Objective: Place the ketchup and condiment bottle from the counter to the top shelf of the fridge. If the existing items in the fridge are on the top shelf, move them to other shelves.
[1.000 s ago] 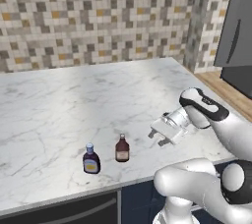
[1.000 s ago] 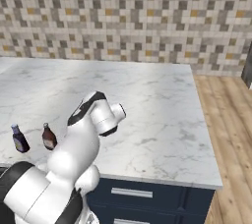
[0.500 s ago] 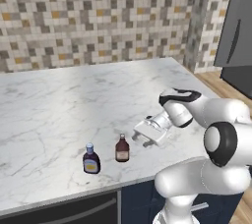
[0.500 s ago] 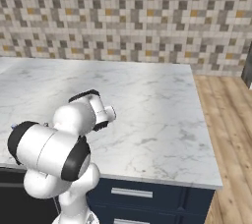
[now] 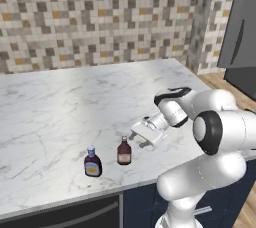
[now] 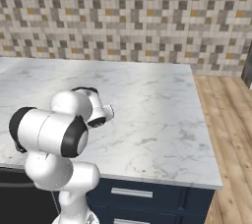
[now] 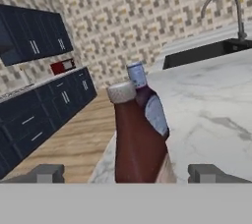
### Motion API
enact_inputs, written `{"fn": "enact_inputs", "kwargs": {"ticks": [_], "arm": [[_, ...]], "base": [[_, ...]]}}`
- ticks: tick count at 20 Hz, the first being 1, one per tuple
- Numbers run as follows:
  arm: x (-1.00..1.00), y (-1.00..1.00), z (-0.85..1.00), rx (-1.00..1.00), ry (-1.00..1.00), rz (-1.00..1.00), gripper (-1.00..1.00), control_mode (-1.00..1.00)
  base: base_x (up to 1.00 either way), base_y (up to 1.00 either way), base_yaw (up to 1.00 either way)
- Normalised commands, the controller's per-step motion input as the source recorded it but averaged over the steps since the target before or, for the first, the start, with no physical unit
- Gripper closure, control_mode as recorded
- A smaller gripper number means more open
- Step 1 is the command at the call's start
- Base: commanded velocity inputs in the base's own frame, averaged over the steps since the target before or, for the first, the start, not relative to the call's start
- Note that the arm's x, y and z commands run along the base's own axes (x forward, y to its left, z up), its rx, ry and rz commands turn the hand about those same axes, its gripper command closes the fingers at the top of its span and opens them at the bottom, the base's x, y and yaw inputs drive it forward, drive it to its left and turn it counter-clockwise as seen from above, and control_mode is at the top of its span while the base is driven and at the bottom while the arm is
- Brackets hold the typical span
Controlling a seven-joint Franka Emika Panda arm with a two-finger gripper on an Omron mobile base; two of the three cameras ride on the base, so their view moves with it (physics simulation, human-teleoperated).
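Observation:
Two small bottles stand near the counter's front edge. The ketchup is a red-brown bottle with a pale cap. The condiment bottle, to its left, is dark purple with a blue cap and a yellow label. My gripper hovers low over the marble just right of the ketchup, open and empty, aimed at it. In the hand view the ketchup stands close and centred between my fingertips, untouched by either. The condiment bottle is partly hidden behind it.
The marble counter stretches back to a mosaic tile wall. A dark grey appliance front rises at the far right beside wooden floor. The hand view shows a sink with a faucet and dark cabinets across the room.
The arm has swung left across the counter, carrying the gripper from the right side to just beside the ketchup. The jaws stayed open. Neither bottle has moved.

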Motion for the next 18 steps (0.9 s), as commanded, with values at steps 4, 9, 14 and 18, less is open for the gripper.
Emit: {"fn": "enact_inputs", "kwargs": {"ticks": [4,9,14,18], "arm": [[-0.04,0.0,-0.16,0.0,-0.11,-0.16,-1.0,-1.0],[-0.12,0.0,-0.04,0.0,-0.13,-0.16,-1.0,-1.0],[-0.28,0.06,0.0,0.0,-0.07,-0.07,-1.0,-1.0],[-0.01,0.04,0.0,0.0,0.0,-0.04,-1.0,-1.0]], "base": [[0.0,0.0,0.0],[0.0,0.0,0.0],[0.0,0.0,0.0],[0.0,0.0,0.0]]}}
